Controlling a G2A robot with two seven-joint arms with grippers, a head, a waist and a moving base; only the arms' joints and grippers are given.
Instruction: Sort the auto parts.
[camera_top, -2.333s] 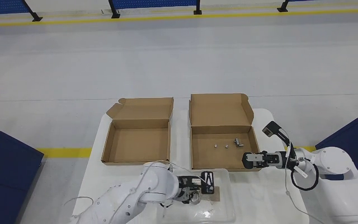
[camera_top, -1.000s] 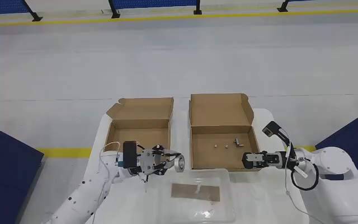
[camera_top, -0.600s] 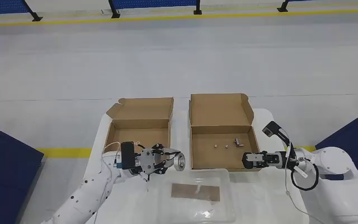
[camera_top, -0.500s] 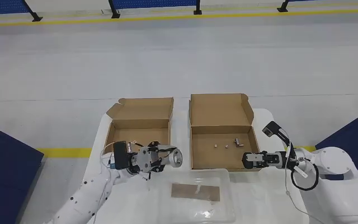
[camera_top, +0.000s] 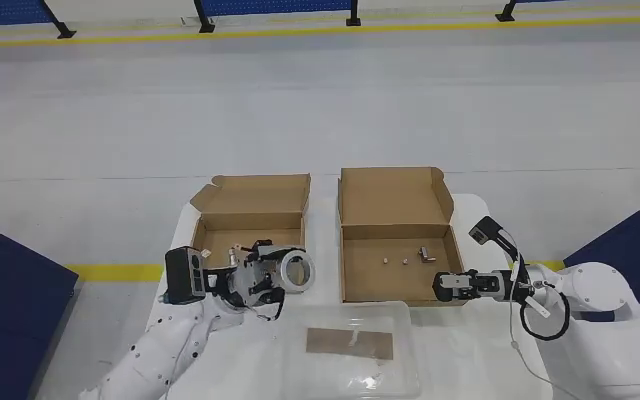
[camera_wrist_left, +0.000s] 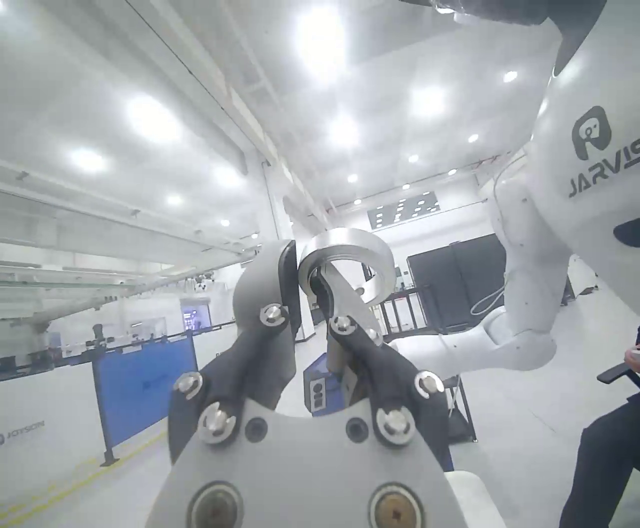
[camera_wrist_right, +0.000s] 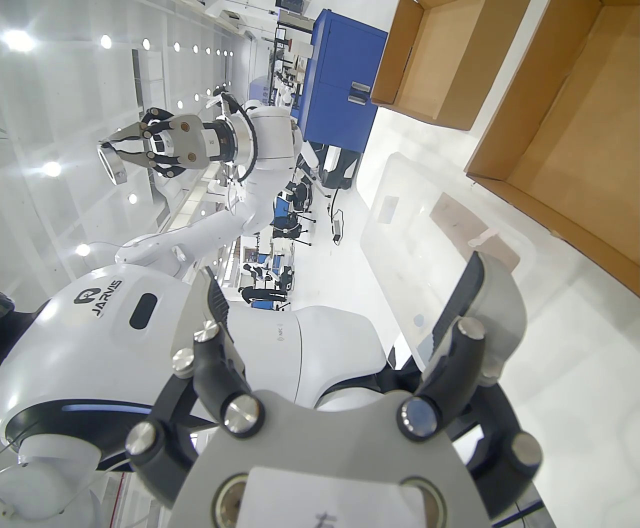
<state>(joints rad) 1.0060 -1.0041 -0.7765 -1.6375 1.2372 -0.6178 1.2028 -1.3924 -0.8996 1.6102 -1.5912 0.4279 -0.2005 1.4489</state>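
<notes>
My left gripper (camera_top: 272, 274) is shut on a silver metal ring (camera_top: 295, 270), held up over the front right part of the left cardboard box (camera_top: 215, 262). In the left wrist view the ring (camera_wrist_left: 350, 257) is pinched by its wall between the two fingers, pointing up at the ceiling. The right wrist view shows that gripper (camera_wrist_right: 114, 145) from afar with the ring (camera_wrist_right: 113, 165). My right gripper (camera_top: 440, 287) is open and empty at the front right corner of the right cardboard box (camera_top: 362, 255). Three small metal parts (camera_top: 404, 258) lie in that box.
A clear plastic bin (camera_top: 390, 318) stands at the table's front, between the arms, with a small part (camera_top: 368, 382) inside. Both box lids stand open at the back. The white table (camera_top: 470, 340) has bare room right of the bin.
My left gripper lifted the ring out of the clear bin and carried it left and back, over the left box. It also turned its wrist upward. The right arm stayed put.
</notes>
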